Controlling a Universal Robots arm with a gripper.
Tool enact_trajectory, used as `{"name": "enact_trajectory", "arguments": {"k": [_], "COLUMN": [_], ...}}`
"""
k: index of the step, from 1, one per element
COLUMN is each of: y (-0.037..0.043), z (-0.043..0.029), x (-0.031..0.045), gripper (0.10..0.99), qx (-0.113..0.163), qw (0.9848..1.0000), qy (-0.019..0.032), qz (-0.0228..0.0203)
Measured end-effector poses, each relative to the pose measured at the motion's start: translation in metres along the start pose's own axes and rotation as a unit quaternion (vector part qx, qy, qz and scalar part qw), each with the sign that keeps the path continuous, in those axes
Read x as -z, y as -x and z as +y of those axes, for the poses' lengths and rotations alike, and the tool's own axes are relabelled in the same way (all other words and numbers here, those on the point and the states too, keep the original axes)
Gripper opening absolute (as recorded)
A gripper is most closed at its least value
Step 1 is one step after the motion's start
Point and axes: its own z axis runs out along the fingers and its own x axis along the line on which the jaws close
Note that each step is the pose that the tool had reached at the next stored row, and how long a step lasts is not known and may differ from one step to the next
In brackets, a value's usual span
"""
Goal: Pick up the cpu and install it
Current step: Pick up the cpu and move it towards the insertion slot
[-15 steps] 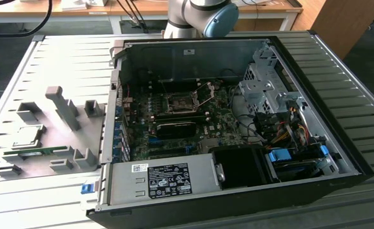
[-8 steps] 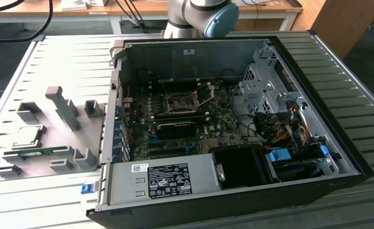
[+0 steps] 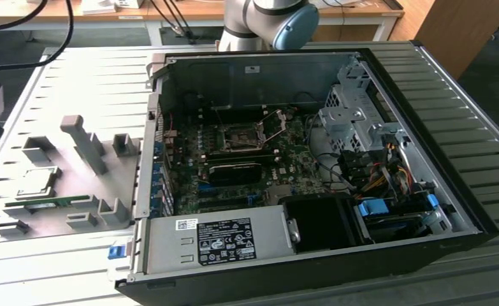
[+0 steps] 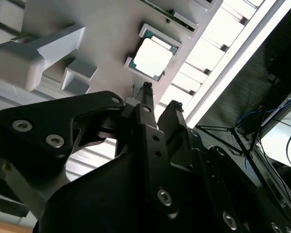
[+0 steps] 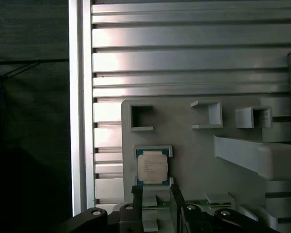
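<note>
The cpu (image 5: 153,167) lies flat, metal top up, in a shallow square seat on the grey fixture plate (image 5: 194,160), close to the plate's edge that runs along the rim of the ribbed aluminium table (image 5: 184,58). In the exterior view it sits (image 3: 38,182) at the plate's side toward that view's left, with the green memory stick (image 3: 50,203) just beside it in its own holder.

The gripper (image 5: 156,191) hangs over the plate with its fingers spread and nothing between them. Both wrist views show the chip ahead of the fingertips (image 4: 145,88), beyond their ends and not yet within the gap. The gap's centre line runs almost straight to the chip's middle.

The chip is close to square, so it offers no real long axis. In the first wrist view its edges run square to the fingers, so I judge that a wider spread could take it across two opposite sides. The fingers look to be above it and clear of it.

The open socket (image 3: 239,137) is on the motherboard inside the computer case (image 3: 232,83), well apart toward the exterior view's right, and it seems to hold no chip
</note>
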Motion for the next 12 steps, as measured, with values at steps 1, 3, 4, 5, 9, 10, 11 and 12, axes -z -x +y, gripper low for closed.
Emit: {"name": "enact_trajectory", "arguments": {"k": [1, 3, 4, 5, 9, 10, 11, 12], "y": [0.0000, 0.0001, 0.0001, 0.0001, 0.0000, 0.0000, 0.0000, 0.0000], "z": [-0.0001, -0.0003, -0.0004, -0.0005, -0.0006, -0.0007, -0.0007, -0.0007], "x": [-0.0018, -0.0055, -0.0072, -0.0089, -0.0134, -0.0142, -0.0150, -0.0158], "gripper": [0.349, 0.467, 0.467, 0.467, 0.529, 0.529, 0.529, 0.529], "qx": [0.000, 0.000, 0.000, 0.000, 0.000, 0.000, 0.000, 0.000], "qw": [1.0000, 1.0000, 1.0000, 1.0000, 1.0000, 1.0000, 1.0000, 1.0000], "qy": [0.0000, 0.0000, 0.0000, 0.0000, 0.0000, 0.0000, 0.0000, 0.0000], "qz": [0.0002, 0.0002, 0.0003, 0.0003, 0.0006, 0.0007, 0.0008, 0.0009]}}
